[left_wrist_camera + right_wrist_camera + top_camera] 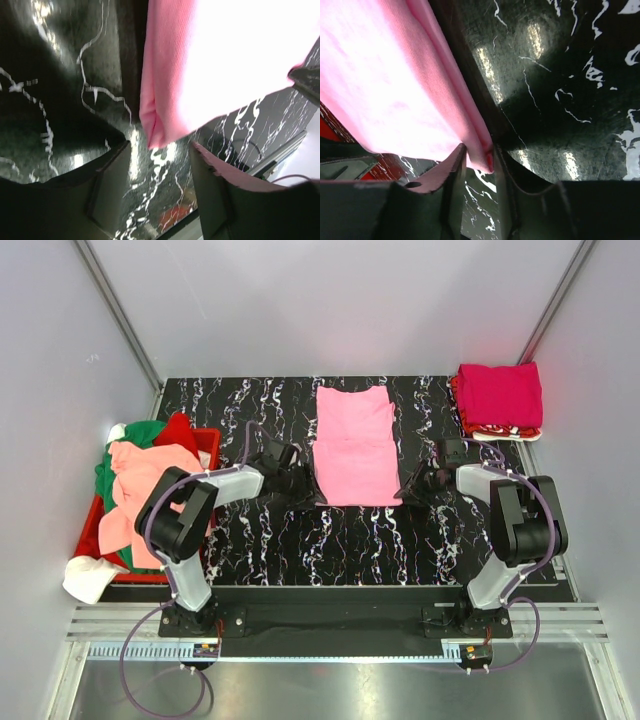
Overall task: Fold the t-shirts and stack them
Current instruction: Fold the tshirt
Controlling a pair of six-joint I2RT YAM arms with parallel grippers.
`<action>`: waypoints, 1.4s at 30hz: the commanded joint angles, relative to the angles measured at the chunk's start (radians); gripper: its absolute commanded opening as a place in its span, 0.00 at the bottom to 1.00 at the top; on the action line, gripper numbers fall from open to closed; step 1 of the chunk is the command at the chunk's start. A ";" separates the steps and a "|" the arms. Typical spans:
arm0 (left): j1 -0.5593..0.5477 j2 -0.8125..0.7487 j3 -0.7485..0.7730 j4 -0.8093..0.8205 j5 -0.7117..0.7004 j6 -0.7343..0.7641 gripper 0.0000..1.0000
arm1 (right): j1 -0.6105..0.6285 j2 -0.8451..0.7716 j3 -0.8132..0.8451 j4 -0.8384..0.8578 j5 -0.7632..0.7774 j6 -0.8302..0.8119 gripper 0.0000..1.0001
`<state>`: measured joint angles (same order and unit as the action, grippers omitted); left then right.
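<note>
A light pink t-shirt (pixel 355 445), folded into a long rectangle, lies flat in the middle of the black marbled table. My left gripper (pixel 303 485) is low at its near left corner, open; in the left wrist view the corner (pixel 155 130) lies just ahead of the gap between my fingers (pixel 160 150). My right gripper (pixel 408 490) is at the near right corner, and in the right wrist view (pixel 480 152) it is closing on that corner of the shirt (pixel 385 85). A folded stack with a magenta t-shirt (pixel 500 395) on top sits at the back right.
A red crate (pixel 208 445) at the left table edge holds a heap of unfolded shirts: salmon (pixel 150 480), green (pixel 140 432) and white (pixel 90 578) hanging over the near corner. Grey walls enclose the table on three sides.
</note>
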<state>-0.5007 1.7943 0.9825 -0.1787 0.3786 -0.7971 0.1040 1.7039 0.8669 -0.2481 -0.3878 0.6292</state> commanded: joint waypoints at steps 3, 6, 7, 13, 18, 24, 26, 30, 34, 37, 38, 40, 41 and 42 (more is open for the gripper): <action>-0.009 0.066 0.018 0.008 -0.122 -0.005 0.44 | 0.005 0.036 -0.022 0.038 0.010 -0.003 0.30; -0.010 0.085 0.027 0.013 -0.132 -0.011 0.21 | 0.005 0.045 -0.025 0.050 0.006 0.000 0.19; -0.010 0.091 0.036 0.015 -0.132 -0.011 0.15 | 0.005 0.045 -0.026 0.052 0.006 0.001 0.17; -0.030 0.024 0.030 -0.033 -0.139 0.004 0.00 | 0.005 -0.038 -0.045 -0.006 0.010 0.003 0.00; -0.079 -0.194 -0.090 -0.096 -0.164 -0.016 0.00 | 0.010 -0.260 -0.095 -0.170 0.032 0.017 0.00; -0.234 -0.456 -0.159 -0.244 -0.223 -0.092 0.00 | 0.020 -0.590 -0.164 -0.384 -0.011 0.030 0.00; -0.278 -0.519 -0.171 -0.301 -0.244 -0.135 0.00 | 0.028 -0.679 -0.192 -0.466 -0.035 0.055 0.00; -0.386 -0.695 -0.200 -0.407 -0.280 -0.217 0.00 | 0.037 -0.926 -0.197 -0.635 -0.066 0.098 0.00; -0.420 -0.779 -0.151 -0.493 -0.296 -0.254 0.00 | 0.037 -1.033 -0.134 -0.743 -0.057 0.127 0.00; -0.418 -0.780 -0.063 -0.554 -0.302 -0.229 0.01 | 0.036 -1.024 -0.046 -0.777 -0.027 0.122 0.00; -0.418 -0.765 -0.036 -0.564 -0.305 -0.220 0.02 | 0.037 -1.002 -0.001 -0.777 -0.007 0.121 0.00; -0.415 -0.736 0.045 -0.599 -0.319 -0.197 0.04 | 0.037 -0.966 0.049 -0.780 0.026 0.109 0.00; -0.409 -0.719 0.070 -0.611 -0.317 -0.176 0.04 | 0.037 -0.925 0.085 -0.772 0.050 0.103 0.00; -0.392 -0.684 0.090 -0.617 -0.310 -0.163 0.04 | 0.037 -0.903 0.101 -0.760 0.061 0.099 0.00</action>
<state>-0.9165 1.0626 0.9695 -0.7319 0.1040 -1.0100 0.1387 0.7380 0.8757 -1.0161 -0.4065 0.7380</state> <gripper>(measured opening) 0.045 0.014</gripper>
